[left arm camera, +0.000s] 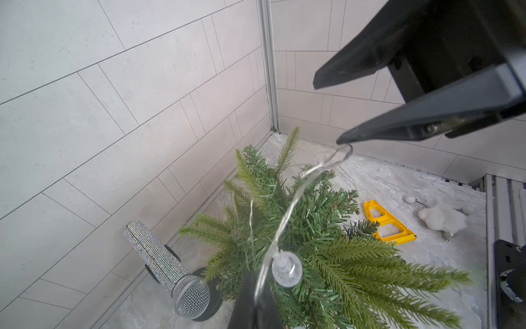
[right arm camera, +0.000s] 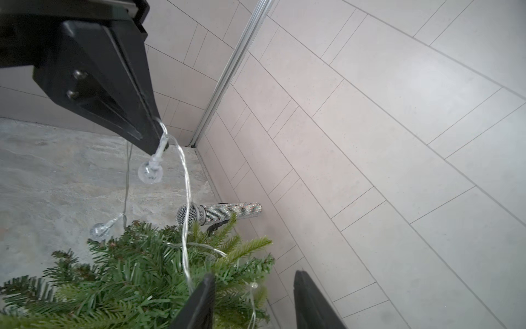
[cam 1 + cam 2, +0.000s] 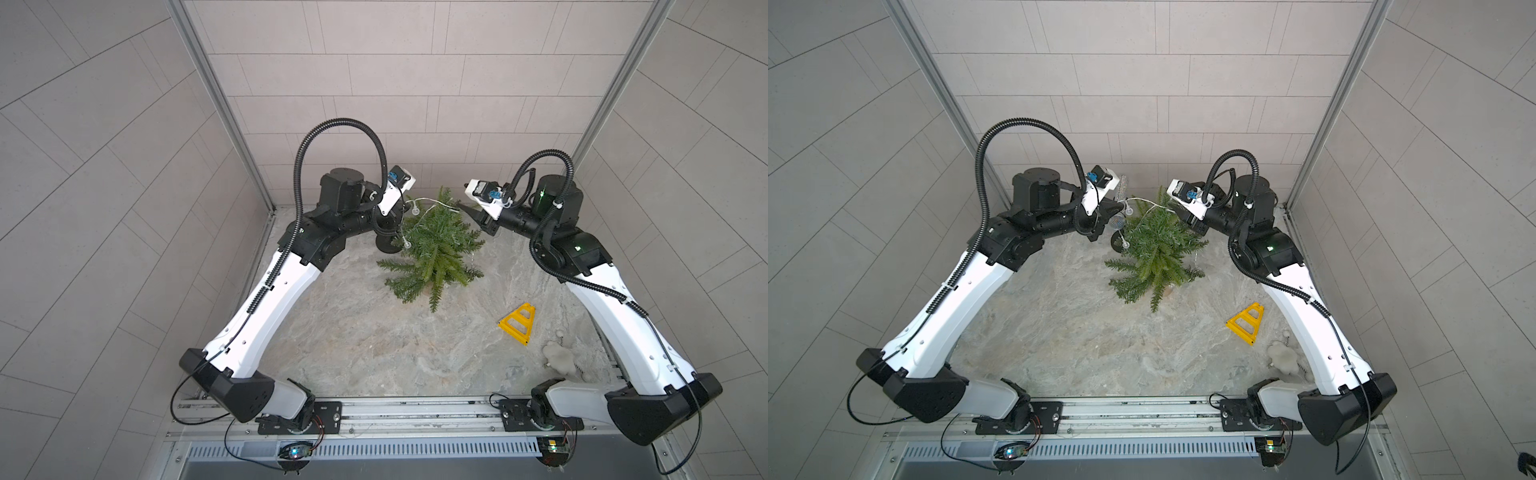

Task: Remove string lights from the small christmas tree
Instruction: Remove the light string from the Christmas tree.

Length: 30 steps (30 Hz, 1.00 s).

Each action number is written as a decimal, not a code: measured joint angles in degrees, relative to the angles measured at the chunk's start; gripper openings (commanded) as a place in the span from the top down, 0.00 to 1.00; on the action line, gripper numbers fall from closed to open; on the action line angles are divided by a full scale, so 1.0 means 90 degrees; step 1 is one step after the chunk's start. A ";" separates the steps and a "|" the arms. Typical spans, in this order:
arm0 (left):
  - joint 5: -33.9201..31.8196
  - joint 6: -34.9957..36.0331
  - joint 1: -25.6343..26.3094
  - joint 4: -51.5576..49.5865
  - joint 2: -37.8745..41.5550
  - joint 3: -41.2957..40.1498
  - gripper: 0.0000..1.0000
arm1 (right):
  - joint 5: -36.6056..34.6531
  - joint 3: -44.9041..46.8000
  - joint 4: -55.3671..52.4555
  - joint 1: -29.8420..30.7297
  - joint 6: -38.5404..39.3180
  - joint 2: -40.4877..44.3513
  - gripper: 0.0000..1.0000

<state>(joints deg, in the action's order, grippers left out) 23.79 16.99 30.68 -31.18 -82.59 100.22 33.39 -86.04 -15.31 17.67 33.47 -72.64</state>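
Pinches the string lights (image 2: 150,172) in the closed left gripper (image 2: 156,136) above the small christmas tree (image 2: 128,270), holds the right gripper (image 1: 326,111) spread apart, one fingertip (image 1: 358,135) touching the strand.

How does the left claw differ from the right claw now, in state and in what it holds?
The left claw is shut, while the right claw stands open. The left claw pinches the wire of the string lights at its tip, a bulb hanging just below; the right claw grips nothing, though a wire loop sits at one fingertip. Both are black, pointed, and raised beside the top of the small christmas tree.
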 measured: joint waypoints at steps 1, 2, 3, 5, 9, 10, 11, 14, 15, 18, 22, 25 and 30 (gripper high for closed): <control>0.0022 -0.0022 0.0000 0.0010 0.0000 0.0000 1.00 | 0.0097 0.0078 -0.0005 -0.0066 -0.0109 0.0049 0.50; 0.0036 -0.0049 0.0000 0.0010 0.0000 0.0000 1.00 | 0.0204 0.0148 -0.0010 -0.0160 -0.0233 0.0107 0.49; 0.0044 -0.0061 0.0000 0.0010 0.0000 0.0000 1.00 | 0.0311 0.0202 -0.0029 -0.0284 -0.0364 0.0155 0.49; 0.0061 -0.0075 0.0000 0.0010 0.0000 0.0000 1.00 | 0.0588 0.0274 -0.0058 -0.0610 -0.0656 0.0236 0.49; 0.0051 -0.0083 0.0000 -0.0029 0.0000 0.0036 1.00 | 0.0945 0.0471 -0.0041 -0.1018 -0.1066 0.0372 0.49; 0.0039 -0.0085 0.0000 -0.0070 -0.0007 0.0085 1.00 | 0.1015 0.0546 -0.0041 -0.1030 -0.1129 0.0403 0.49; 0.0032 -0.0095 0.0000 -0.0107 -0.0010 0.0151 1.00 | 0.1090 0.0627 -0.0041 -0.1030 -0.1188 0.0425 0.49; -0.0007 -0.0129 0.0000 -0.0262 -0.0015 0.0420 1.00 | 0.1239 0.0852 0.0032 -0.1022 -0.1375 0.0452 0.48; -0.0012 -0.0146 0.0000 -0.0304 -0.0015 0.0512 1.00 | 0.1263 0.0911 0.0063 -0.1022 -0.1430 0.0454 0.48; -0.0012 -0.0221 0.0000 -0.0432 -0.0015 0.0821 1.00 | 0.1294 0.1059 0.0138 -0.1025 -0.1610 0.0486 0.48; -0.0005 -0.0253 0.0000 -0.0593 -0.0015 0.1158 1.00 | 0.1324 0.1076 0.0240 -0.1022 -0.1756 0.0556 0.48; -0.0005 -0.0270 0.0000 -0.0665 -0.0024 0.1256 1.00 | 0.1426 0.1073 0.0372 -0.1025 -0.1853 0.0583 0.49; -0.0005 -0.0282 0.0000 -0.0702 -0.0092 0.1258 1.00 | 0.1622 0.1073 0.0449 -0.1022 -0.1882 0.0527 0.52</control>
<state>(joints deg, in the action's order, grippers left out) 23.75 14.46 30.68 -37.50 -83.42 111.55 47.99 -76.38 -11.27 8.47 16.53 -67.90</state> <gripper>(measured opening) 0.042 0.489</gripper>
